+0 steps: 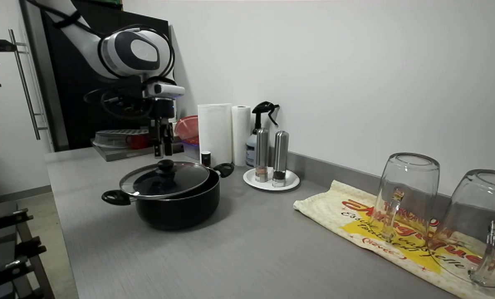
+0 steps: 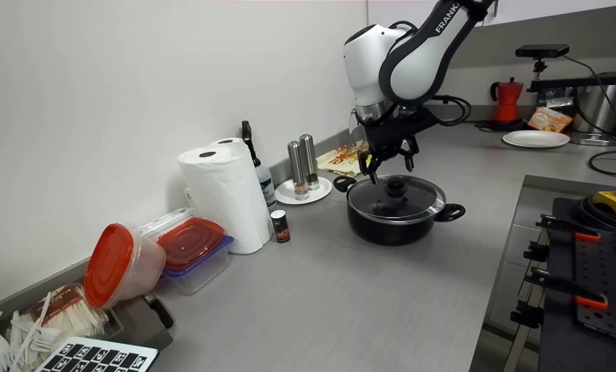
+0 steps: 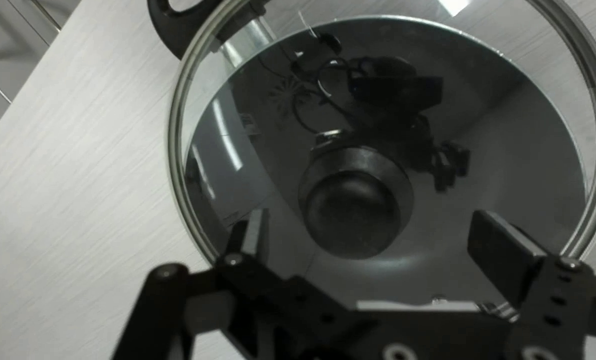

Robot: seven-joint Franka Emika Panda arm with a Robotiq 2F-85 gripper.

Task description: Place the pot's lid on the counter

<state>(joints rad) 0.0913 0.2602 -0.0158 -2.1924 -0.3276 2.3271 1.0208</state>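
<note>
The pot [image 1: 181, 216] is wide, low and black with two side handles; it stands on the grey counter [image 1: 247, 265], also in an exterior view [image 2: 390, 235]. The lid [image 1: 191, 176], dark glass with a metal rim and black knob [image 1: 165, 165], lies on the pot a little off-centre; a dark strip of pot interior shows beside it. My gripper [image 1: 163, 153] points down above the knob, also in an exterior view [image 2: 392, 175]. In the wrist view the gripper [image 3: 368, 222] is open, its fingers apart on either side of the knob, holding nothing. The lid [image 3: 488, 130] fills much of that view.
A white plate [image 1: 289, 185] with two steel grinders stands near the wall, beside a spray bottle [image 1: 251, 149] and paper rolls [image 1: 216, 133]. A small shaker [image 2: 280, 227] and plastic containers [image 2: 197, 268] stand nearby. Glass mugs [image 1: 409, 195] stand on a patterned cloth [image 1: 326, 203].
</note>
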